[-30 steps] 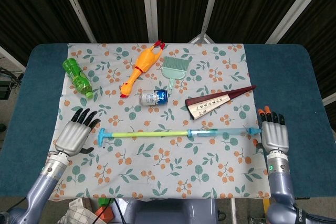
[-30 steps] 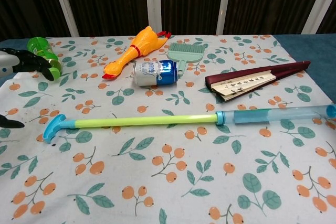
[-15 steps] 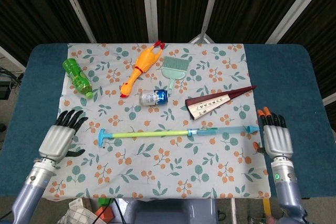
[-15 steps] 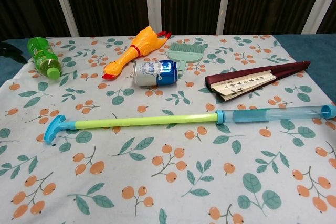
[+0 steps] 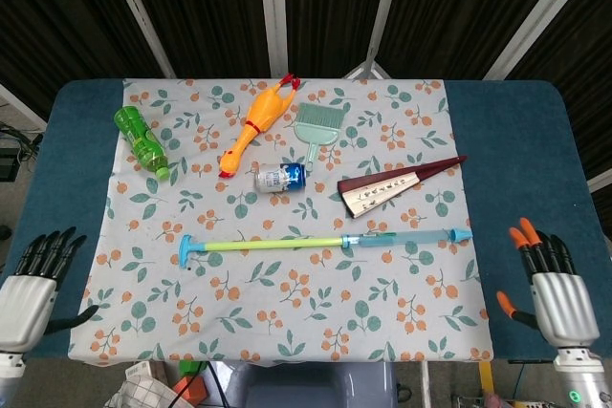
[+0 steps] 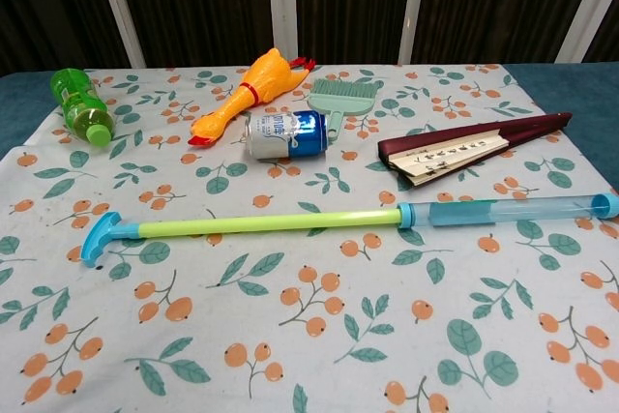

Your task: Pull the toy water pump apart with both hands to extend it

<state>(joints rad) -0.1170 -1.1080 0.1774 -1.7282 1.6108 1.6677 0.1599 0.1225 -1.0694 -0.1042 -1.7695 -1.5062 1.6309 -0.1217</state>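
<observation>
Yellow-green plastic rod and clear blue barrel make up the toy water pump (image 5: 325, 243), which lies lengthwise across the flowered cloth (image 5: 287, 322) on the counter (image 5: 516, 140), its blue handle toward our left and the barrel's tip toward our right. From how much rod shows outside the barrel, we judge it already drawn out nearly full length.

Our left hand (image 5: 29, 289) sits off the cloth at the near left corner, fingers spread and holding nothing. Our right hand (image 5: 555, 293) sits at the near right edge, fingers likewise apart and empty. Both are well apart from the pump; neither shows in the chest view.

We expect the pump to be light and fairly stiff, though the thin rod may flex if lifted by one end. The smooth barrel looks slippery, so we would wrap it near its collar, where it meets the rod, and take the curved handle with the other hand, since its crosspiece gives something to pull against.

Behind the pump lie a drink can (image 5: 280, 177), a folded fan (image 5: 397, 184), a rubber chicken (image 5: 256, 123), a small brush (image 5: 314, 127) and a green bottle (image 5: 141, 142).
</observation>
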